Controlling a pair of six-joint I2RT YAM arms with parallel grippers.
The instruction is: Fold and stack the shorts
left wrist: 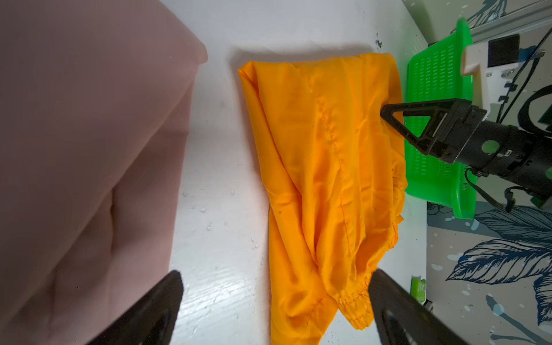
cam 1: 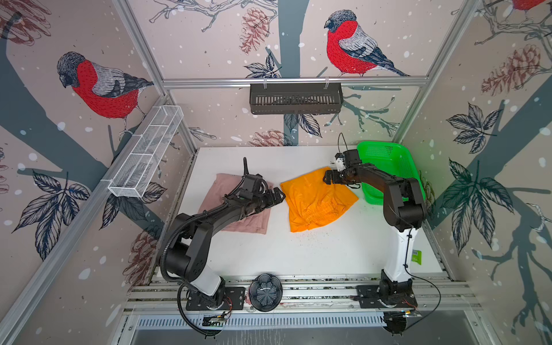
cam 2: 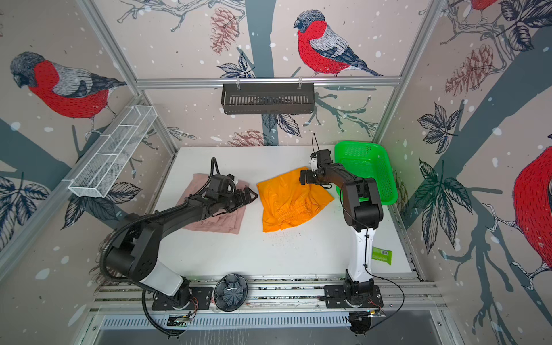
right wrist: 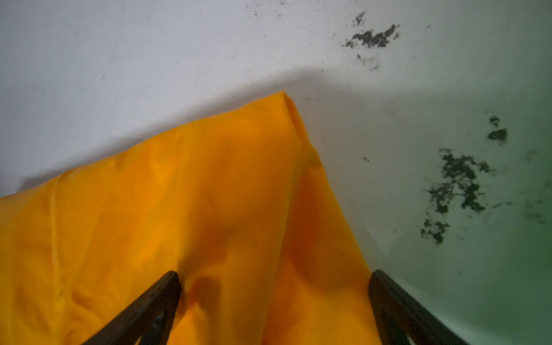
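Layout is given whole only in both top views: the orange shorts point(cam 1: 316, 200) are spread loosely at the middle of the white table point(cam 1: 298, 257). The pink shorts point(cam 1: 222, 182) are laid folded just to their left, apart from them, and a green basket point(cam 1: 388, 161) is set at the far right corner. A small green packet point(cam 2: 381, 256) by the right edge is seen plainly in a top view. The gathered waistband point(left wrist: 354, 291) of the orange shorts is shown close up in the left wrist view. There, one triangular finger point(left wrist: 412, 119) of the right gripper point(cam 1: 326, 179) is also seen at the cloth's edge beside the basket. Dark smudges point(right wrist: 457, 179) on the table are resolved only in the right wrist view, where a corner of the orange cloth is framed between two fingers.

The left gripper point(cam 1: 277, 196) is held spread wide with nothing between its fingers, above the gap between the two shorts. The right gripper is likewise spread wide and is set low over the far corner of the orange shorts. Whether the cloth is touched cannot be told; nothing is gripped.

The left arm is stretched low across the pink shorts, which are partly hidden by it. The right arm is bent at the elbow and angled inward from beside the basket.
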